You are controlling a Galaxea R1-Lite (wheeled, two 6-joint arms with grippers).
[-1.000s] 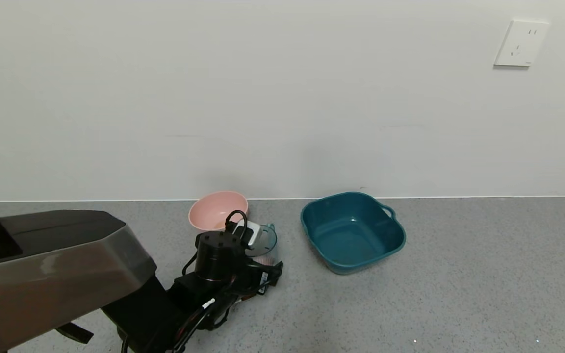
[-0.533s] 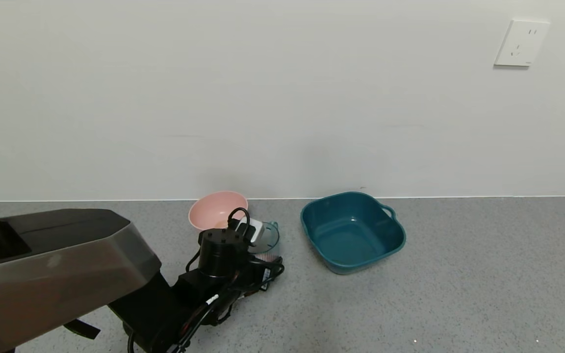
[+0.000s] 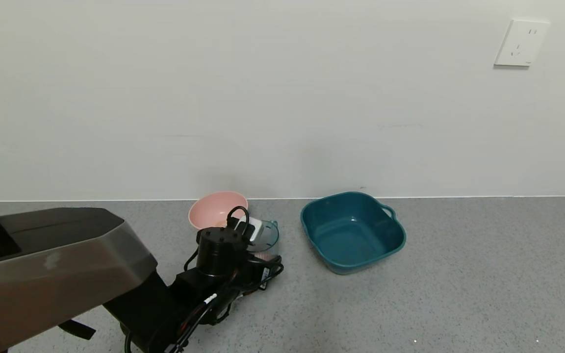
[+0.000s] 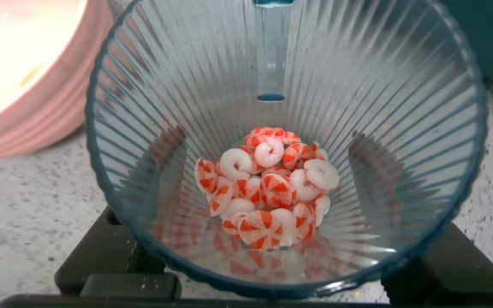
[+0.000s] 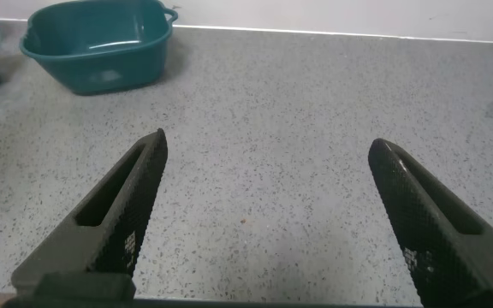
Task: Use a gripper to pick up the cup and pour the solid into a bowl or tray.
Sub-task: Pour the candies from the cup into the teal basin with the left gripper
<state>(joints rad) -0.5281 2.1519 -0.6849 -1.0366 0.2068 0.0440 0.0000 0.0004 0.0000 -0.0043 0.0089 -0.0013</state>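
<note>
The ribbed blue-green cup (image 3: 266, 235) stands between the pink bowl and the teal basin (image 3: 352, 230). My left gripper (image 3: 255, 262) is at the cup, with its black wrist just in front of it. In the left wrist view the cup (image 4: 144, 94) fills the frame. Dark fingers (image 4: 171, 145) show through both of its side walls, pressed against it. The solid (image 4: 268, 192), orange-red and white round pieces, lies heaped in the cup's bottom. My right gripper (image 5: 268, 141) is open and empty over bare counter, out of the head view.
A round pink bowl (image 3: 216, 211) stands against the wall just left of the cup and shows in the left wrist view (image 4: 24, 77). The basin also shows far off in the right wrist view (image 5: 101, 43). Grey speckled counter stretches right of the basin. A wall socket (image 3: 520, 43) is high on the wall.
My left gripper and the cup have shifted slightly right and up together. The basin and pink bowl have not moved.
</note>
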